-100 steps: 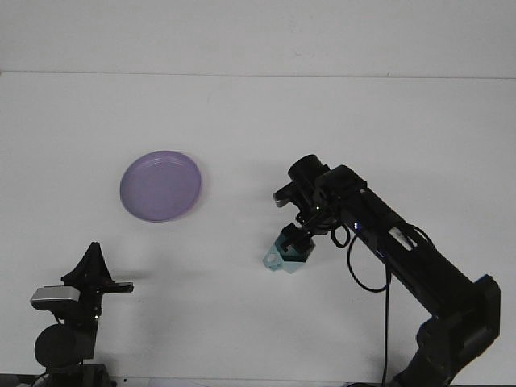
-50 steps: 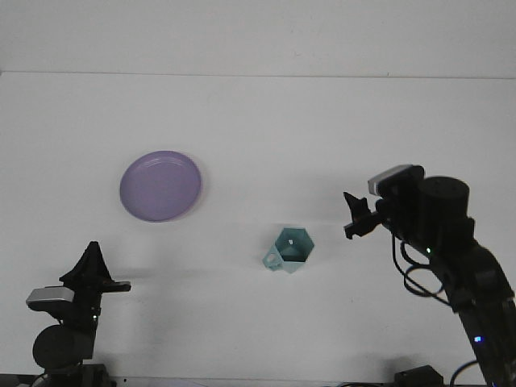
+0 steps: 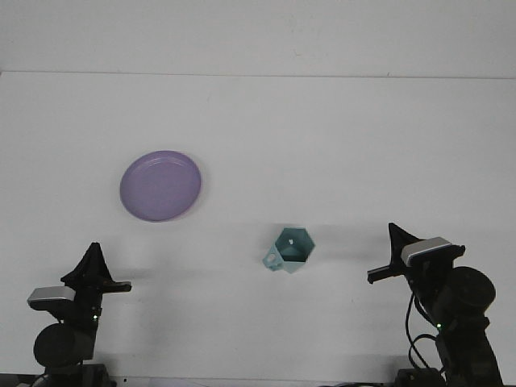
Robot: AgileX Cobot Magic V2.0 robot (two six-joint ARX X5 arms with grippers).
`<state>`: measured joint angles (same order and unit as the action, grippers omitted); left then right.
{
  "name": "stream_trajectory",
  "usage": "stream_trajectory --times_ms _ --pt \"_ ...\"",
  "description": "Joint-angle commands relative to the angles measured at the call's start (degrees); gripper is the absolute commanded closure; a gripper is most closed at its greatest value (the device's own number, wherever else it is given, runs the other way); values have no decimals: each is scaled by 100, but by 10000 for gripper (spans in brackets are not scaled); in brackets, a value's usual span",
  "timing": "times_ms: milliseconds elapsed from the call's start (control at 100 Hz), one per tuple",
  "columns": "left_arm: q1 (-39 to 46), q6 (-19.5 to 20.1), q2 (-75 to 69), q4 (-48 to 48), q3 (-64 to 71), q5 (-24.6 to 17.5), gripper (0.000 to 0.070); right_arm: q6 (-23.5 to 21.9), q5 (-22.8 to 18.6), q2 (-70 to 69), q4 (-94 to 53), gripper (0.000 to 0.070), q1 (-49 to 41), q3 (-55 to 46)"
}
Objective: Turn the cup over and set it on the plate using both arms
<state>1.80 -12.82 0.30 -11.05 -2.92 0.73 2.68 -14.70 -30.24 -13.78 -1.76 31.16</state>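
A teal hexagonal cup stands on the white table right of centre, its mouth facing up and its handle toward the lower left. A purple plate lies to the left and farther back, with nothing on it. My left gripper is pulled back at the front left, far from both. At the front right, my right gripper is pulled back too, about a hand's width right of the cup and touching nothing.
The white table runs back to a pale wall. Both arm bases with their wrist cameras sit at the near edge, the left base and the right base.
My right arm held the cup a second ago, let it go and pulled back to the front right. The cup stays upright where it was set. The left arm has not moved.
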Motion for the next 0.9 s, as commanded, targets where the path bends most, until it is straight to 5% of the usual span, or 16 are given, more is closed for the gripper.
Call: stream_trajectory --times_ms 0,280,460,760,890 --pt "0 13 -11 -57 -68 15 687 -42 22 109 138 700 9 -118" --pt "0 -9 -11 -87 -68 15 687 -136 15 400 525 700 11 -501" --pt "0 -546 7 -59 -151 -15 687 -138 98 400 527 700 22 -498" --pt "0 -684 1239 1305 -1993 -962 687 -186 116 400 529 700 22 -498" --pt "0 -304 2538 2282 -3364 -1707 687 -291 116 400 566 700 22 -498"
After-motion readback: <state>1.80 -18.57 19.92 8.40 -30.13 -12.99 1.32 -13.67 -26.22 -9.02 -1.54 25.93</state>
